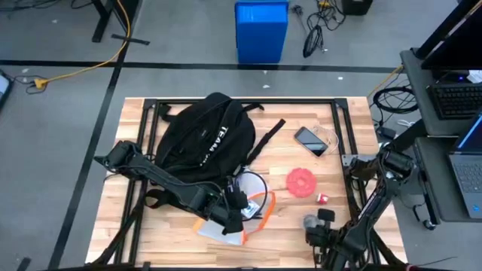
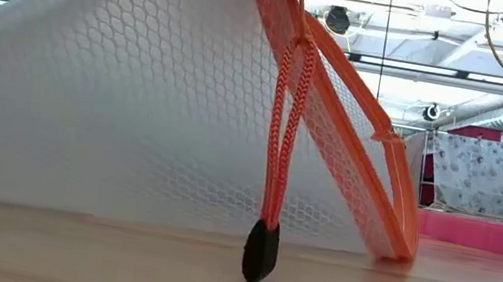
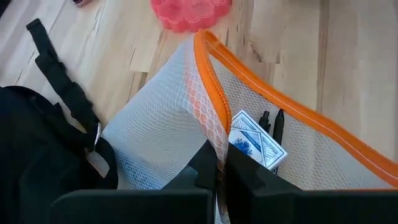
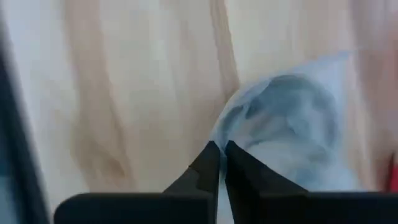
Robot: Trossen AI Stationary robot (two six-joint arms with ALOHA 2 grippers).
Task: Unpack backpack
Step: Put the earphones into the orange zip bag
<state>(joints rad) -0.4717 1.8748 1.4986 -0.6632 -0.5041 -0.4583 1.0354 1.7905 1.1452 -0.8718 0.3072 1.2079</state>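
The backpack (image 1: 202, 139) lies in the upper left centre of the table (image 1: 343, 177). Below it, the left gripper (image 3: 217, 171) pinches the orange edge of a mesh pouch (image 3: 161, 127). The right gripper (image 4: 219, 163), at lower right, has its fingers pressed together.

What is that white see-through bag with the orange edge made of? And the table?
The white pouch looks like soft plastic mesh: honeycomb holes show and it folds. Its orange trim seems to be woven fabric tape. The table looks like pale wood planks with visible grain.
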